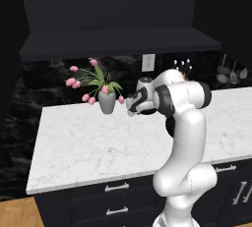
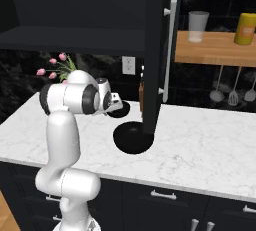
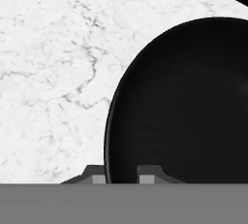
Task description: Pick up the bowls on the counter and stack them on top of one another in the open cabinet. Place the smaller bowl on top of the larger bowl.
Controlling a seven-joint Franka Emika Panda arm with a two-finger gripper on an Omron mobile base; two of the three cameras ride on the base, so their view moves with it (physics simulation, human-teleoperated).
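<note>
Closest to the hand camera, the gripper (image 3: 123, 174) sits at 6 o'clock in its own view, its two dark tips on either side of the near rim of a glossy black bowl that runs from the centre out toward 3 o'clock. The jaws stand close together with the rim between them and look clamped on it, though contact itself is hard to make out.

From the right base camera the gripper (image 2: 119, 107) hangs over the smaller bowl (image 2: 125, 111), which rests on the countertop (image 2: 210, 140) near the back wall. The larger bowl (image 2: 131, 140) lies just beside it toward 6 o'clock, partly hidden by the cabinet door (image 2: 159, 50).

By this reading the step in hand is the grasp on the smaller bowl (image 3: 184, 102), with neither bowl yet stacked. The next move calls for a straight lift that keeps the thin rim from slipping, then a climb toward 11 o'clock to the open cabinet (image 2: 75, 40) without striking the door edge. Since the larger bowl belongs underneath, order will matter.

Both bowls appear to hold nothing. The cabinet recess is dark and no bowl shows on its floor. A grey vase (image 1: 107, 102) holds pink tulips (image 1: 78, 81).
</note>
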